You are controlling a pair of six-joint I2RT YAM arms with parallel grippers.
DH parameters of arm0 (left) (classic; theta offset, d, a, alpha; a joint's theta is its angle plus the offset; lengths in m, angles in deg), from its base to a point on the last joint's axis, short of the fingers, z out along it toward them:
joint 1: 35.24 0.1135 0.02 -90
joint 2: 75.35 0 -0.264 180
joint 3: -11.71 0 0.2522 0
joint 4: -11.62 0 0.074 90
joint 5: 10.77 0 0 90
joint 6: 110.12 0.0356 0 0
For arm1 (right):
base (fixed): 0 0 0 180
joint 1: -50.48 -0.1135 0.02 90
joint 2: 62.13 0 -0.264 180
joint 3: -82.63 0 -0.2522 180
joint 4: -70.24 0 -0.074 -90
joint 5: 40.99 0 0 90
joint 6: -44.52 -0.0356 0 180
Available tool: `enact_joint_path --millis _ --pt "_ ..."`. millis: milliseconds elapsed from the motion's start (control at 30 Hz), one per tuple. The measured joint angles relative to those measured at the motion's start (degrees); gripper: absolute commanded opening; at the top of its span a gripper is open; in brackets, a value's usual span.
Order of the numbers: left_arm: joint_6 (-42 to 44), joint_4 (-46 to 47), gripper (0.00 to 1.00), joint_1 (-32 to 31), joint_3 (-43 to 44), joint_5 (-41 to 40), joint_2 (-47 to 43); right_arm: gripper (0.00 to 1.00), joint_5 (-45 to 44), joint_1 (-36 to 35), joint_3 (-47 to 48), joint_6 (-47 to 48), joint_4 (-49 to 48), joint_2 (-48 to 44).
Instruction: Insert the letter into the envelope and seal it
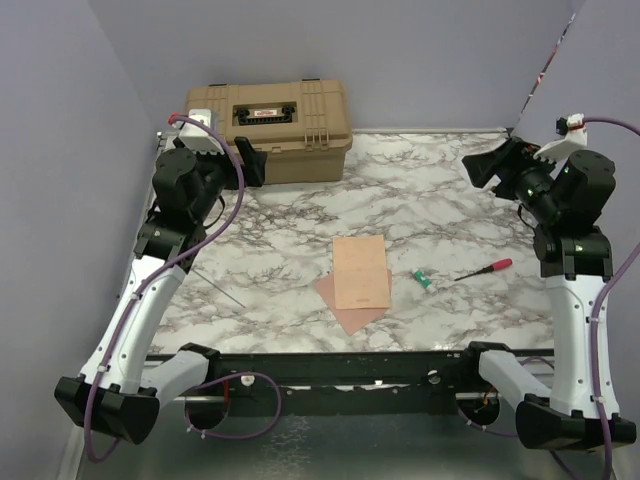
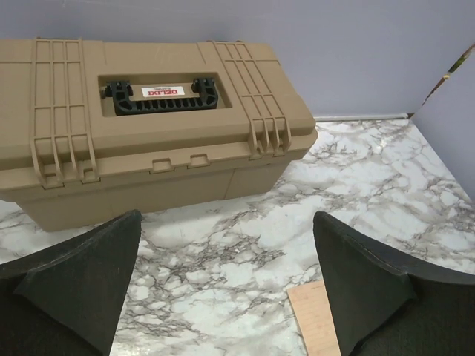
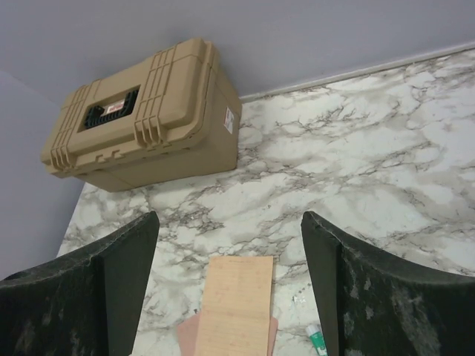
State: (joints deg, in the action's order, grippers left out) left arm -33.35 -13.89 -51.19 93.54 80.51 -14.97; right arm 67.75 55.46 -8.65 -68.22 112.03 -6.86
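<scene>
letter: the letter (image 1: 360,268) lies flat on the tabletop (image 1: 450,215), well out in front of the toolbox (image 1: 270,128) and a bit to its right. It's resting on top of the envelope, not inside it.
envelope: the envelope (image 1: 352,317) is mostly covered, with pinkish corners poking out under the letter's near end. Can't tell how the flap lies.
left tool: the left tool (image 2: 226,221) is raised just in front of the toolbox, jaws spread wide, gripping nothing.
right tool: the right tool (image 3: 228,216) is up high, far off to the toolbox's right. Also wide apart, nothing in it.
progress: honestly looks like square one. Nothing's inserted or sealed, so grabbing the letter, sliding it in and closing the flap are all left.
</scene>
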Motion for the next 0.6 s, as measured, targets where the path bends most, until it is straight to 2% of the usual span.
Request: enact_joint_path --millis 433,600 --pt "-7.6 2.2 0.99 0.0 -0.5 2.1 -3.0 0.82 1.8 0.0 -4.7 -0.9 2.0 0.4" --pt "-8.6 7.5 0.99 0.0 -3.1 11.2 -4.3 0.84 4.7 0.0 -10.4 -3.0 1.2 0.9"
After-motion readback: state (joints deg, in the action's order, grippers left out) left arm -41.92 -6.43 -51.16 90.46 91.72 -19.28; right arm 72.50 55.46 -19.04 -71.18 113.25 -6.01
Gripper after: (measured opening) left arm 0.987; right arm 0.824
